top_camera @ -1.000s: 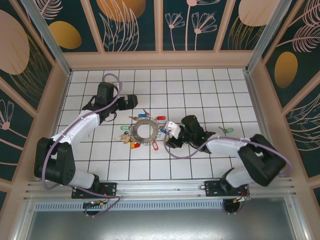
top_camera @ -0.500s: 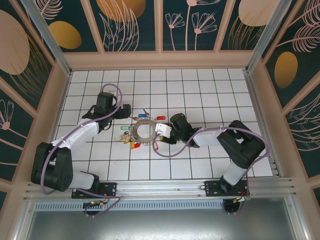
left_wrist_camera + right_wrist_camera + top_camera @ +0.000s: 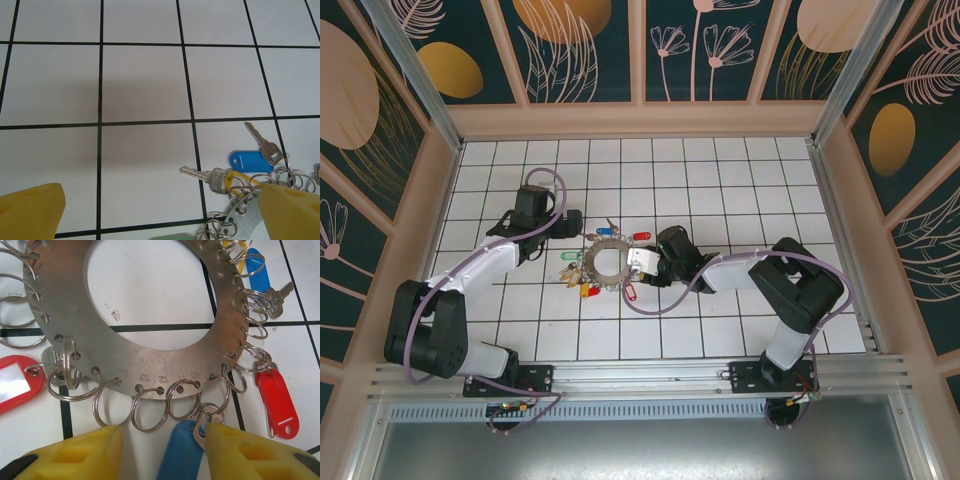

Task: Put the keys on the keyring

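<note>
The keyring point(image 3: 608, 262) is a flat grey metal ring lying mid-table, with keys on red, blue, green and yellow tags around its rim. In the right wrist view the keyring point(image 3: 65, 305) has small split rings along its numbered edge. My right gripper point(image 3: 165, 452) is open at that edge. A blue-tagged key point(image 3: 180, 455) lies between its yellow fingers, and the right finger point(image 3: 250, 450) touches the key's metal head. My left gripper point(image 3: 160, 215) stands wide open over bare tile, just left of a blue tag point(image 3: 248, 160) and a silver key point(image 3: 205, 176).
Red tags point(image 3: 278, 402) lie either side of my right gripper. A green tag point(image 3: 175, 236) peeks in at the left wrist view's lower edge. White tiled floor point(image 3: 720, 180) surrounds the ring, with wooden walls on three sides. Purple cables run along both arms.
My right arm has lowered its gripper at the keyring's right edge. My left gripper has moved nearer the ring's upper left and stays open.
</note>
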